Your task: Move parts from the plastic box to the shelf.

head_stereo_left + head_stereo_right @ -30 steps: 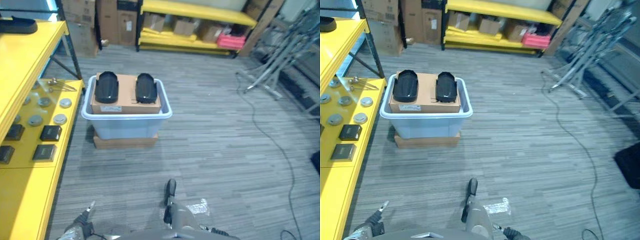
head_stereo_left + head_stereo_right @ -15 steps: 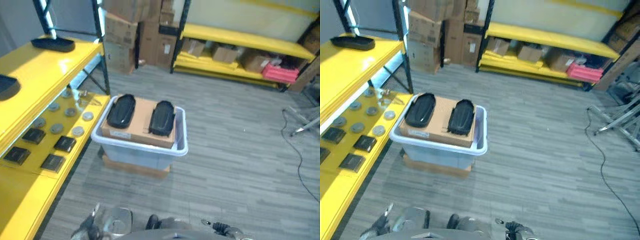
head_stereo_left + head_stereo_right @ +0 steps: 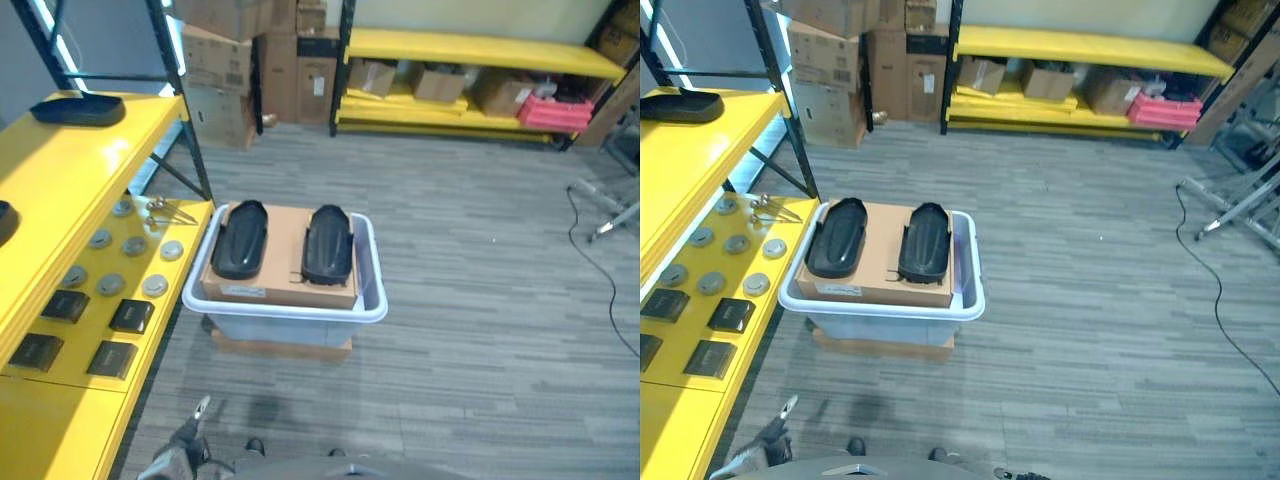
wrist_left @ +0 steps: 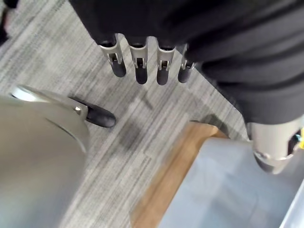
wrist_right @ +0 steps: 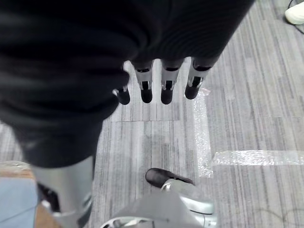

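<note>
A pale plastic box (image 3: 290,312) stands on the floor on a flat brown base (image 4: 173,178). A cardboard carton fills it, with two black oval parts (image 3: 240,238) (image 3: 328,243) lying side by side on top. The yellow shelf (image 3: 70,185) runs along the left. Its lower level holds round grey discs (image 3: 154,285) and black square parts (image 3: 130,315), and its upper level holds a black oval part (image 3: 78,108). My left hand (image 3: 182,452) hangs low beside the shelf's long front edge, short of the box, with straight fingers (image 4: 137,66) holding nothing. My right hand's fingers (image 5: 164,85) hang straight and empty over the floor.
Stacked cardboard boxes (image 3: 240,50) and a far yellow rack (image 3: 480,48) with more boxes line the back. Metal stand legs (image 3: 612,205) reach in at the right. Strips of clear tape (image 5: 237,156) lie on the grey plank floor under my right hand.
The camera has swung round, so the box and shelf now sit more squarely in the picture. The box, the parts and the shelf's things have not moved. Both hands still hang empty.
</note>
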Robot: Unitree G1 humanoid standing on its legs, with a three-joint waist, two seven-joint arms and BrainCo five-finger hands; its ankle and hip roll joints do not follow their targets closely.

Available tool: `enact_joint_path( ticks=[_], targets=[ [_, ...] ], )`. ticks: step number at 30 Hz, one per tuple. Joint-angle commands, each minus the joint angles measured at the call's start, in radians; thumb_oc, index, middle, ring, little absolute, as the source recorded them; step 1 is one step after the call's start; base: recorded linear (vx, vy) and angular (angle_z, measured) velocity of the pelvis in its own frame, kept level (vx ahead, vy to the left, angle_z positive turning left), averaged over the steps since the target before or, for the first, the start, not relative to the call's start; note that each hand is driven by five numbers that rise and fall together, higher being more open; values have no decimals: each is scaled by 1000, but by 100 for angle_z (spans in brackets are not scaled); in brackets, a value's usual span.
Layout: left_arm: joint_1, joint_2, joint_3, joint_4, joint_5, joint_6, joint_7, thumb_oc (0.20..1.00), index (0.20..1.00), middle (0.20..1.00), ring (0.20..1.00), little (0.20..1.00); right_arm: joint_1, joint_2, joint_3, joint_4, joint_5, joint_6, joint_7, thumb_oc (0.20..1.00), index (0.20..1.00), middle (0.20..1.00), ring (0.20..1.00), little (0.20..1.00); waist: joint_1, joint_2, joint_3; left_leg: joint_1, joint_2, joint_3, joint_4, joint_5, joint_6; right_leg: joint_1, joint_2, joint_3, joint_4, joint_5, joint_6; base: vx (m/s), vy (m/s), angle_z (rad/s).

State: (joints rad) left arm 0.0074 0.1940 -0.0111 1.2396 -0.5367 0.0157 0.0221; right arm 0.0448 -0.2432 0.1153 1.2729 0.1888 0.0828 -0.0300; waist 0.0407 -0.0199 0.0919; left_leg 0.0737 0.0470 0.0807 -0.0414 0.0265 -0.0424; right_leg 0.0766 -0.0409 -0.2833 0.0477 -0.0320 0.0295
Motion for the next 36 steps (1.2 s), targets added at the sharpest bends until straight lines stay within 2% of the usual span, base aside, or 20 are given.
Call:
enact_joint_path(
  ticks=[1,12,13,14,15,16,22,30,31,35,36],
  targets=[
    [-26,6,-2,18,38,-29,9,1000,1000,1000,1000,1000,-21,-28,38,19,-35,4,-4,1000,1000,1000,1000,1000,19,1,11,-34,-11,-6,16,-7,-12,9,-62,31,-122,102,117,41,42,-1],
    [-11,-1,-44,-27,69,-91,-69,1000,1000,1000,1000,1000,-21,-15,66,27,-97,7,5,1000,1000,1000,1000,1000,27,8,1,-19,-15,7,12,-21,-1,13,-71,30,-113,98,119,18,10,1],
    [-9,11,-59,-53,140,-200,-56,1000,1000,1000,1000,1000,-22,-14,74,29,-93,9,3,1000,1000,1000,1000,1000,31,8,1,-16,-17,9,13,-26,0,15,-71,30,-112,96,119,24,-5,5],
    [-9,13,-64,-61,161,-236,-47,1000,1000,1000,1000,1000,-22,-14,74,29,-93,9,2,1000,1000,1000,1000,1000,32,7,1,-16,-17,9,14,-26,0,15,-71,30,-112,96,119,21,-16,6],
    [-10,15,-90,-83,225,-210,-79,1000,1000,1000,1000,1000,-21,-13,79,32,-92,5,-1,1000,1000,1000,1000,1000,37,5,2,-18,-17,8,15,-27,0,15,-72,27,-109,96,120,1,-15,4],
    [-7,11,-107,-78,189,-157,-125,1000,1000,1000,1000,1000,-25,-18,82,32,-95,7,1,1000,1000,1000,1000,1000,39,6,3,-20,-15,7,18,-27,0,14,-72,26,-108,94,119,0,0,0],
    [-3,9,-127,-49,150,-144,-174,1000,1000,1000,1000,1000,-31,-26,84,34,-103,15,2,1000,1000,1000,1000,1000,34,8,5,-17,-14,14,34,-42,6,17,-72,35,-99,85,115,0,0,0],
    [2,13,-115,-39,123,-113,-178,1000,1000,1000,1000,1000,-29,-15,84,43,-120,24,-10,1000,1000,1000,1000,1000,31,8,-8,-8,-12,25,32,-46,6,20,-73,31,-95,81,117,53,-20,0],
    [3,15,-111,-39,119,-112,-168,1000,1000,1000,1000,1000,-31,-15,85,45,-115,26,-11,1000,1000,1000,1000,1000,33,7,-7,-15,-8,23,49,-48,4,15,-71,34,-86,77,113,33,-169,-1],
    [-1,13,-86,-46,55,-115,-122,1000,1000,1000,1000,1000,-41,-33,94,37,-116,22,6,1000,1000,1000,1000,1000,34,-16,41,-108,9,6,256,-75,0,0,-61,48,-52,63,79,-16,-176,0],
    [2,10,-71,-46,50,-126,-117,1000,1000,1000,1000,1000,-39,-40,94,34,-107,25,7,1000,1000,1000,1000,1000,37,-20,61,-169,13,-16,367,-34,-10,5,-52,57,-49,62,65,-14,-131,13]
  ],
)
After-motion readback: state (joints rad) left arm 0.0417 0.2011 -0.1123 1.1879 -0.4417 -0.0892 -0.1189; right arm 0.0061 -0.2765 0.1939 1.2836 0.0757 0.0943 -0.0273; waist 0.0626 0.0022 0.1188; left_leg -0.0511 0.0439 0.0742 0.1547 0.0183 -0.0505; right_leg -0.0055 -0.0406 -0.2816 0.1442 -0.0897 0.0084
